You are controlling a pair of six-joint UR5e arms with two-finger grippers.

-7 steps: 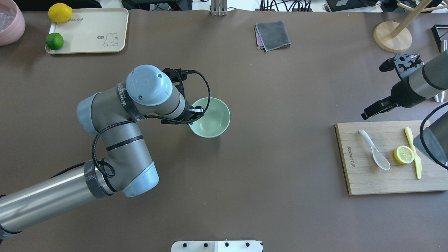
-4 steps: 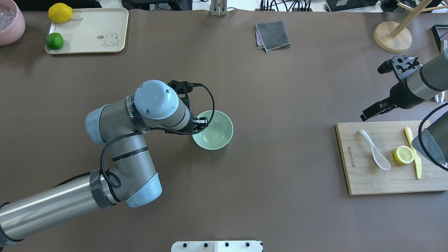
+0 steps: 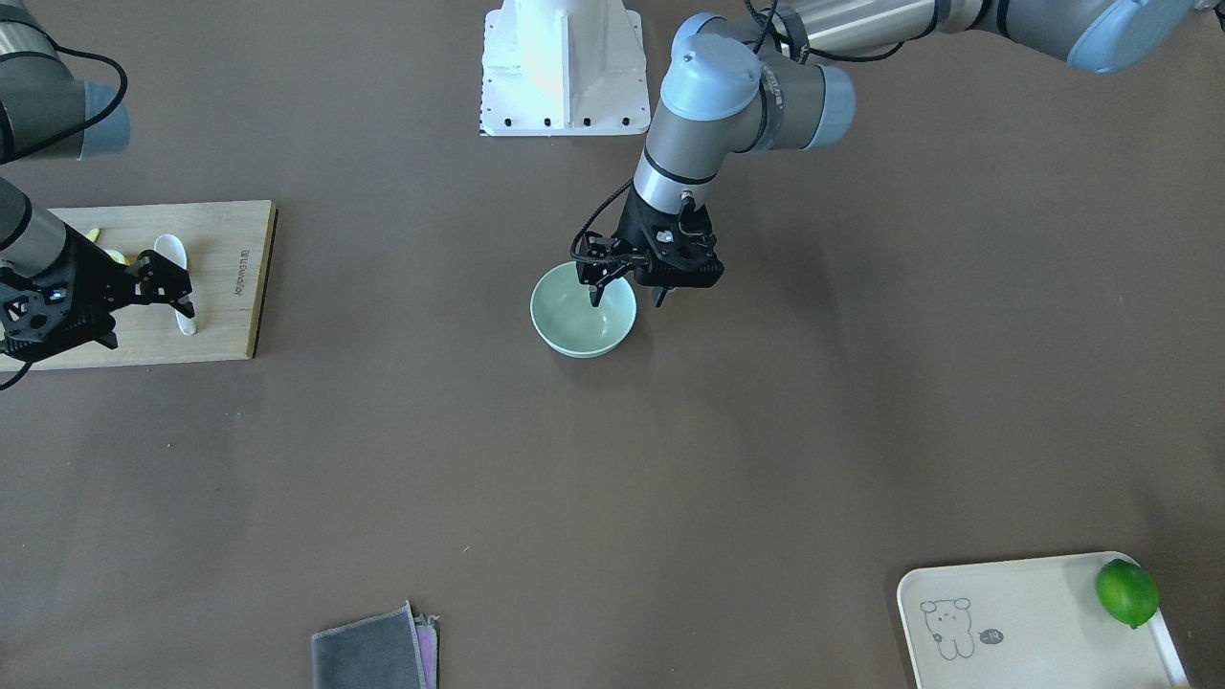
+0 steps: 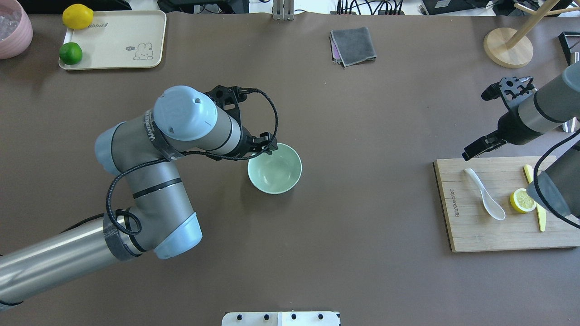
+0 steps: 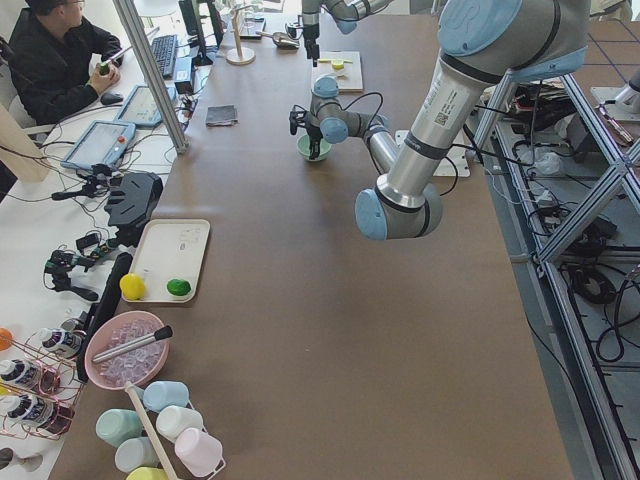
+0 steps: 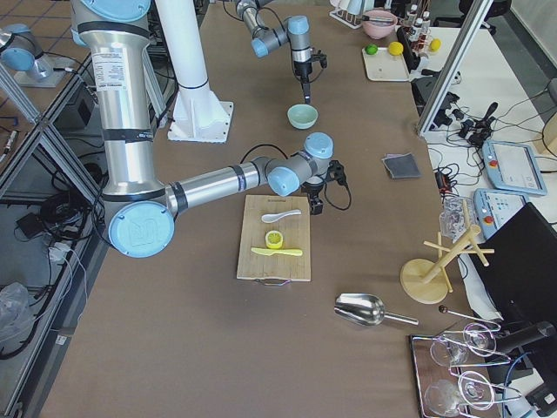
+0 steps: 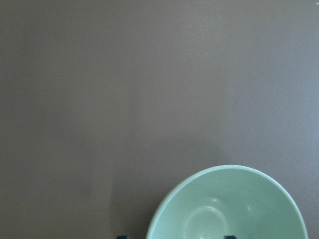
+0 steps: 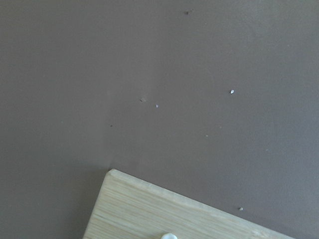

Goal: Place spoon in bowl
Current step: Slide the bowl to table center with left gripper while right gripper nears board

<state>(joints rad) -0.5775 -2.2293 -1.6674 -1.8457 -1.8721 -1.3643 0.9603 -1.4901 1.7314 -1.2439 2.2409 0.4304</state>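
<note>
Front view is the useful one for the left gripper (image 3: 627, 295). It hangs over the robot-side rim of the bowl (image 3: 574, 335) with jaws spread, one finger (image 3: 595, 292) above the inside and the other outside the wall, nothing held. Overhead buries that under the wrist and cable. Left wrist cam only gets the bowl at its bottom edge, plus brown mat

right gripper (image 4: 473, 151): overhead shows it edge-on as one dark bar, and the front view has it overlapping the spoon, but the jaws are wide apart. It sits over the far left corner of the cutting board (image 4: 476, 231). Its wrist cam sees that corner and just the tip of the spoon handle

spoon (image 4: 487, 197) lies flat on the board, handle toward the far edge, scoop toward the robot. Lemon half (image 4: 522, 200) is just beside the scoop, yellow knife (image 4: 541, 219) beyond that

room: bowl and spoon are well apart, with a long stretch of table (image 4: 362, 136) between them. Bowl is mid-table, board near the right end. Tray (image 4: 113, 40) and folded cloth (image 4: 353, 45) are along the far edge, well away from both. The right side view shows a metal scoop (image 6: 361, 306) past the board

materials: bowl is smooth pale green with deep rounded walls. Spoon is glossy white, board is light striped wood, table cover is matte brown
</note>
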